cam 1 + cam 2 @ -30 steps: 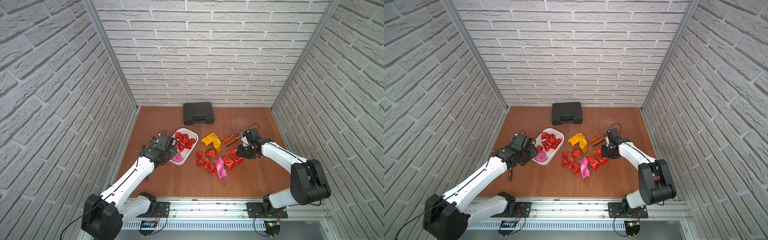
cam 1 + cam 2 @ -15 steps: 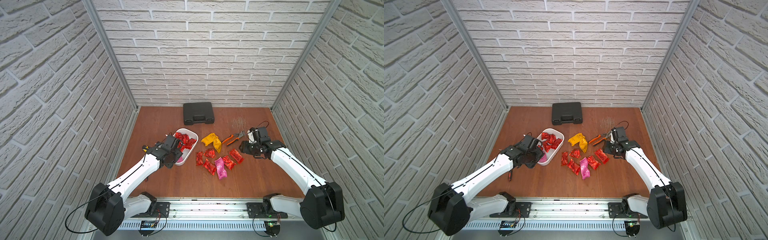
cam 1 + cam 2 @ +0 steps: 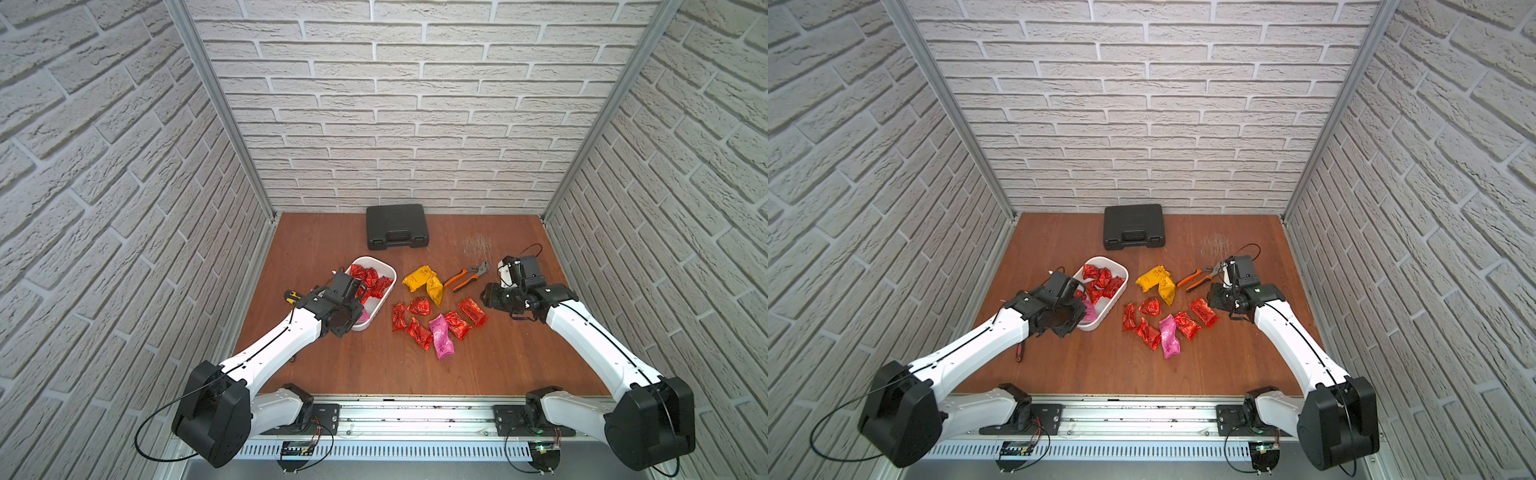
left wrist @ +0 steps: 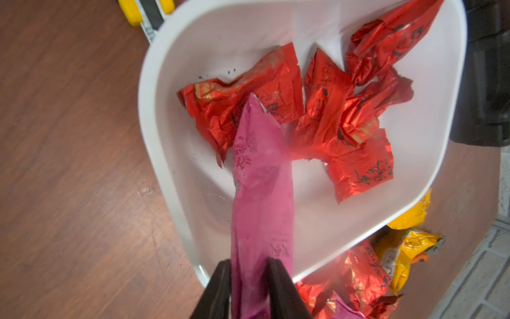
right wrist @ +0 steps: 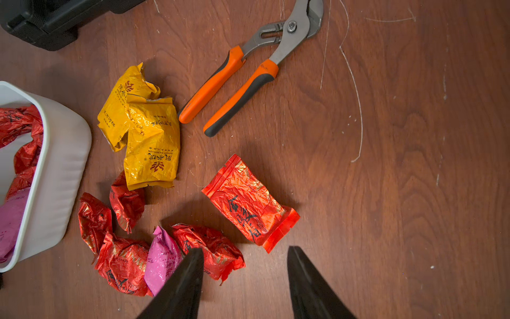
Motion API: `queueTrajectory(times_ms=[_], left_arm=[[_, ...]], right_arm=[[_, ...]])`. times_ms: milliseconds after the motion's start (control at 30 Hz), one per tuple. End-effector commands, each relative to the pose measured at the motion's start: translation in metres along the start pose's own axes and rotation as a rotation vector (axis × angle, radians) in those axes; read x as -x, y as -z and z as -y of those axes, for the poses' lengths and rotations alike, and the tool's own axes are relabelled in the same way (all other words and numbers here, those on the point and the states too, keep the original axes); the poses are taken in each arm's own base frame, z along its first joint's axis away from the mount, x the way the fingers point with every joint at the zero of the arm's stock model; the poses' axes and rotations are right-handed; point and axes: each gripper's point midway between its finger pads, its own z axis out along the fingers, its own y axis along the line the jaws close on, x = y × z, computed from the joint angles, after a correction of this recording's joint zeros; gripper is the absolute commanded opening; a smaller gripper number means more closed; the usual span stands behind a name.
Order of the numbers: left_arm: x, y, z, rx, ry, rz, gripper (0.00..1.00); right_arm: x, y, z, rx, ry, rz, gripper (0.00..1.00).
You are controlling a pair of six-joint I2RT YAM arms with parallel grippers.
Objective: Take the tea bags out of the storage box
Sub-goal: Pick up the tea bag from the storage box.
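Left tool (image 4: 248, 266) clenched on the near end of pink tea bag (image 4: 262, 193) | bag likely light, soft, slippery crinkled foil; end-seam pinch suits, may droop | far tip overlaps red tea bags (image 4: 331, 116) inside storage box (image 4: 154, 82) | right tool (image 5: 244, 256) released, empty, above bench (image 5: 386, 193) beside loose bags (image 5: 249, 198)

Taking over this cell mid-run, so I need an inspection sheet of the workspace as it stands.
Surface: wooden table, scratched near the pliers.
Job's things: storage box holds red tea bags; loose tea bags, red, yellow and pink, lie beside it.
Clutter: black case, pliers, yellow-black tool.
Grippers: left gripper shut on a pink tea bag at the box; right gripper open, empty.
Cables: black loops at wrists and bases.
Surroundings: brick-pattern walls.
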Motion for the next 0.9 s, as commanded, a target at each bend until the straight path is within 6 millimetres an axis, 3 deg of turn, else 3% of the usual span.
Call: queueTrajectory(times_ms=[0,133,333,533,633,767,867], left_arm=[[0.005,0.006,0.001,-0.009,0.003,0.029,0.14],[0.007,0.009,0.001,-0.012,0.001,0.038,0.01],[0.017,0.026,0.013,-0.044,-0.055,0.094,0.00],[0.024,0.054,0.046,-0.176,-0.149,0.169,0.00],[0.022,0.067,0.074,-0.313,-0.205,0.197,0.00],[0.012,0.095,0.137,-0.645,-0.319,0.273,0.00],[-0.002,0.113,0.175,-0.809,-0.436,0.289,0.00]], right_arm=[[0.005,0.009,0.000,-0.004,0.002,0.021,0.54],[0.012,0.015,-0.004,0.007,0.002,0.039,0.54],[0.024,0.035,-0.022,0.087,-0.014,0.074,0.54],[0.035,0.052,-0.053,0.238,-0.062,0.066,0.54],[0.041,0.061,-0.070,0.323,-0.120,0.064,0.54],[0.044,0.067,-0.098,0.462,-0.211,0.057,0.54],[0.039,0.069,-0.116,0.519,-0.225,0.036,0.55]])
